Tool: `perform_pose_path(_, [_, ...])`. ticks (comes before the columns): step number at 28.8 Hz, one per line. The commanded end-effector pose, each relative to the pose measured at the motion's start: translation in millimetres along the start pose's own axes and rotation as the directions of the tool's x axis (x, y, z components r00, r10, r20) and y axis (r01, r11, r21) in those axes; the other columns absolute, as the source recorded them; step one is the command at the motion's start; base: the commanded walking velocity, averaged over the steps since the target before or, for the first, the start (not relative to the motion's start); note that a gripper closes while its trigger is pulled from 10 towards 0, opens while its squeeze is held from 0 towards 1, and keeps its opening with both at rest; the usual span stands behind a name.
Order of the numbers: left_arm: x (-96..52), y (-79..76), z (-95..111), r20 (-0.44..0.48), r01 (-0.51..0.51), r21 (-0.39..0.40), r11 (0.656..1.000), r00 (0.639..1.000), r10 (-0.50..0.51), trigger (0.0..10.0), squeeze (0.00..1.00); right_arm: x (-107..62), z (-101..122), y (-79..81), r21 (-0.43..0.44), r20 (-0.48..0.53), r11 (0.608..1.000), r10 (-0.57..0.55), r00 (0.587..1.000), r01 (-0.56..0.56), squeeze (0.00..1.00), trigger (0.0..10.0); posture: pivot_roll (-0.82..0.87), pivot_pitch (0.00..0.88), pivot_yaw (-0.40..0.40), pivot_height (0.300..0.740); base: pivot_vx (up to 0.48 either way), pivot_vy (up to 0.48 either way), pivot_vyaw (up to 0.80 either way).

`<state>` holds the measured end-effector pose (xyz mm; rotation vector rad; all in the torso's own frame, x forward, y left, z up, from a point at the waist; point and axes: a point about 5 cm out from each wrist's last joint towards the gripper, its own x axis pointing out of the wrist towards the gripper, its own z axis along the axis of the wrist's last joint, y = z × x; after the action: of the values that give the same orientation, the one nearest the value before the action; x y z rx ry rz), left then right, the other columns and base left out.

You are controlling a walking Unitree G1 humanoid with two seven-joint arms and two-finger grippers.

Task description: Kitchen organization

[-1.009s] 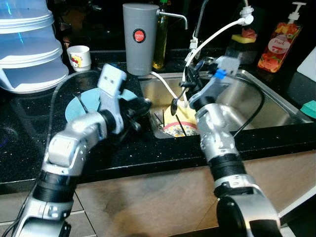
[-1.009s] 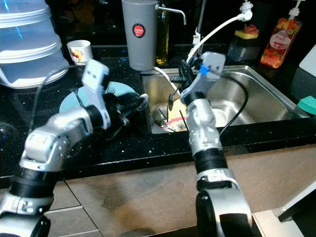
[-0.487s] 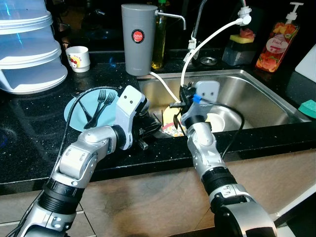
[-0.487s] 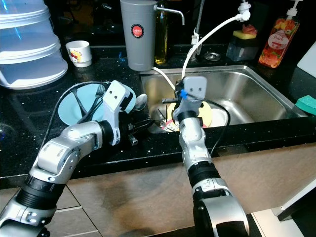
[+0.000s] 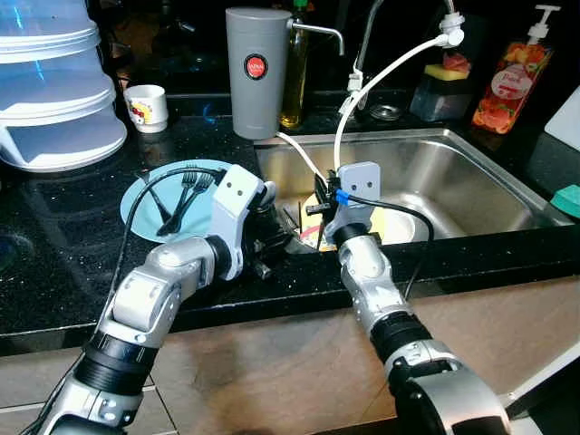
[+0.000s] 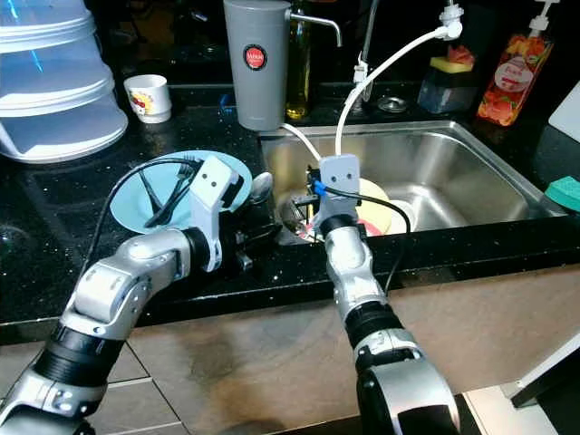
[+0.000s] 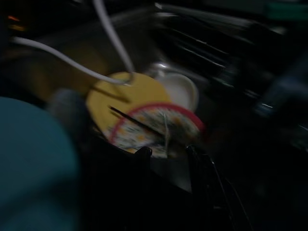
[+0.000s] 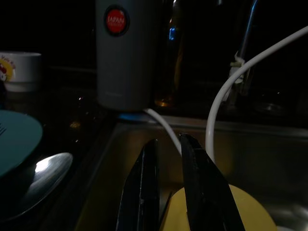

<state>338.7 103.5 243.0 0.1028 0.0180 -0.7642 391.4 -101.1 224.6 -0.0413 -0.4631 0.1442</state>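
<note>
A black counter (image 5: pixel 54 263) is seen with a steel sink (image 5: pixel 471 181) at 3 o'clock of a blue plate (image 5: pixel 149 204). On the blue plate two black forks (image 5: pixel 186 195) are laid, so part of the sorting is judged done. A spoon (image 6: pixel 260 188) is seen lying on the counter between the blue plate and the sink edge, just beside both. In the sink's near left corner a yellow plate (image 6: pixel 372 195), a patterned red-rimmed plate (image 7: pixel 159 127) and a white bowl (image 6: pixel 403 216) are stacked or leaning together with dark cutlery (image 7: pixel 130 119) across them; these are judged left to clear. The left gripper (image 5: pixel 276 243) is held low over the counter edge at the sink's left rim, at 4 o'clock of the blue plate, its fingers (image 7: pixel 143 155) parted a little with nothing between them in the left wrist view, which is blurred. The right gripper (image 5: pixel 319 195) is poised above the sink dishes, its fingers (image 8: pixel 144 192) nearly closed with only a thin gap and nothing gripped. At 12 o'clock of the sink's left edge a grey canister (image 5: pixel 258 68) stands, with a small cup (image 5: pixel 147 107) and a stack of clear containers (image 5: pixel 54 86) at 10 to 11 o'clock of the blue plate. A soap bottle (image 5: pixel 515 77) stands at the sink's 1 o'clock. A white hose (image 5: pixel 381 77) is draped from the tap into the sink. The task is judged partway, with the sink dishes still to be moved.
</note>
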Motion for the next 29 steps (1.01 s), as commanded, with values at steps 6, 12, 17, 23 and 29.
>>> perform_pose_path(6, [-7.0,35.8,22,-0.016,-0.291,0.092,0.952,0.956,0.294,10.0,0.00,13.1,19,-4.9,0.033,0.054,0.999,0.009,0.998,-0.011,0.00,10.0,0.11,0.068,-0.019,0.740,0.000,0.000,0.00])
perform_pose_path(12, [-22.8,71.7,26,-0.112,-0.518,0.077,0.852,0.845,0.523,10.0,0.00,17.1,21,6.8,0.087,-0.001,0.986,0.144,0.990,-0.143,0.00,10.0,0.11,0.066,-0.022,0.740,0.000,0.000,0.00])
perform_pose_path(17, [-33.7,90.1,23,-0.118,-0.619,0.006,0.785,0.780,0.615,10.0,1.00,13.5,25,15.3,0.067,0.008,0.970,0.235,0.972,-0.234,0.00,10.0,0.11,0.060,-0.020,0.740,0.000,0.000,0.00])
perform_pose_path(23, [-45.3,112.7,4,-0.202,-0.742,-0.031,0.670,0.661,0.723,10.0,1.00,10.4,27,10.2,0.105,0.023,0.963,0.245,0.969,-0.247,0.00,10.0,0.11,0.064,-0.021,0.740,0.000,0.000,0.00])
perform_pose_path(29, [-42.1,122.7,-9,-0.252,-0.778,0.012,0.629,0.606,0.754,10.0,0.87,8.4,25,5.2,0.143,0.002,0.958,0.253,0.968,-0.250,0.00,10.0,0.11,0.072,-0.025,0.740,0.000,0.000,0.00])
